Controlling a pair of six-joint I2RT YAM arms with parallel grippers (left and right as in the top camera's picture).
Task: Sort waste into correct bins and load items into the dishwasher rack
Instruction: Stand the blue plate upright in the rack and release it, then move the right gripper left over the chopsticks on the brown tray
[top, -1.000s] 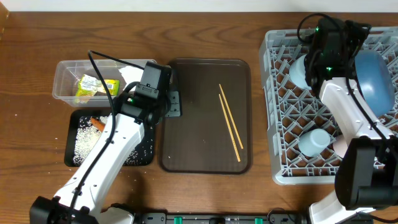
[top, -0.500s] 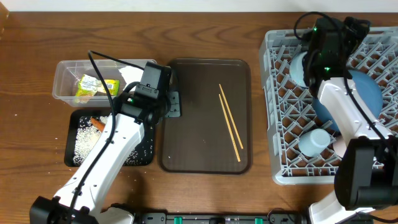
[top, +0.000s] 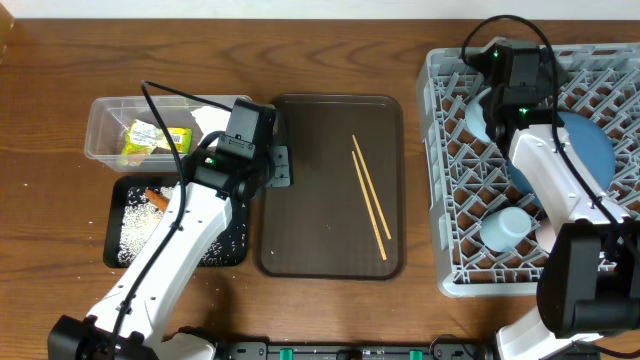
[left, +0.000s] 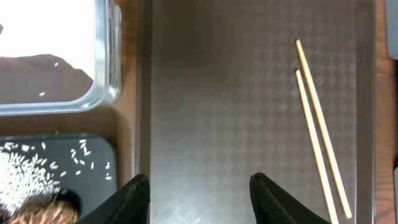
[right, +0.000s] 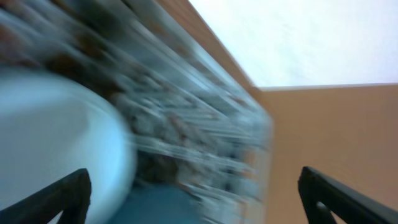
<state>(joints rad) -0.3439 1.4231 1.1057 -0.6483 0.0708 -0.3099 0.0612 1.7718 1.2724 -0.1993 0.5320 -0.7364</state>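
The light-grey dishwasher rack (top: 450, 200) at the right holds the blue plate (top: 585, 155), a pale bowl (top: 482, 115) and a light-blue cup (top: 503, 228). My right gripper (right: 193, 180) is open and empty above the rack's far left part, beside the bowl (right: 56, 137); its view is blurred. The chopsticks (top: 370, 197) lie on the brown tray (top: 300, 220). My left gripper (left: 199, 186) is open and empty over that tray's left edge, the chopsticks (left: 317, 124) off to its right. The clear tub (top: 105, 130) holds a wrapper (top: 150, 140) and a napkin (top: 210, 120). Rice (top: 135, 225) and carrot (top: 158, 199) lie in the black tray (top: 115, 255).
A pink cup (top: 547, 236) shows partly behind my right arm in the rack. A few rice grains lie loose in the black tray. Bare wooden table runs along the far side and far left.
The blue plate has come down from a raised, tilted pose to rest in the rack. My right gripper has let go of it and moved left. The left arm has not moved.
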